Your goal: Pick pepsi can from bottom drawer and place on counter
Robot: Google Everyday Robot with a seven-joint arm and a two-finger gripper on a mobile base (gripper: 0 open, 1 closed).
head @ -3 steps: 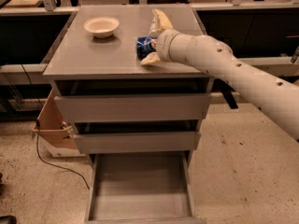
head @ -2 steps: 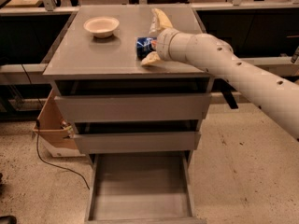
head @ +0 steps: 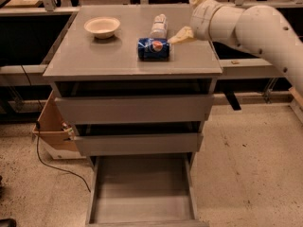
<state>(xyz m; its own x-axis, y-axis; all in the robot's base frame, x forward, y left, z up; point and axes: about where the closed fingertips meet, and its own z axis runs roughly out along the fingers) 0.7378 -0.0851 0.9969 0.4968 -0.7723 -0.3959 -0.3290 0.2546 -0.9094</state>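
- The gripper (head: 182, 15) hangs over the right rear part of the counter (head: 94, 60). Its 2 fingers are spread wide and hold nothing.
- The change: 1 second ago the fingers were wide open around the pepsi can (head: 154, 48), hiding most of it. Now they have drawn back to the right, and the can shows whole.
- The can rests on the counter, right of centre and toward the front. It appears to lie on its side, with the round logo facing the camera.
- The lower fingertip (head: 174, 39) is just beside the can's right end (whether it grazes the metal I cannot tell).
- A white bottle (head: 159, 26) lies just behind the can, uncovered by the retreat. A pale bowl (head: 102, 26) sits well apart at the left rear.
- The bottom drawer (head: 142, 207) stands pulled out and its floor shows no can. The 2 drawers above (head: 132, 109) are shut or nearly so.
- My reading: pick and place are both done, since the can is out of the drawer and resting free on the counter. Only clearing the arm (head: 255, 27) looks left.
- One risk: a can on its side could roll if the lower finger brushes it, so moving up and away would be safer.
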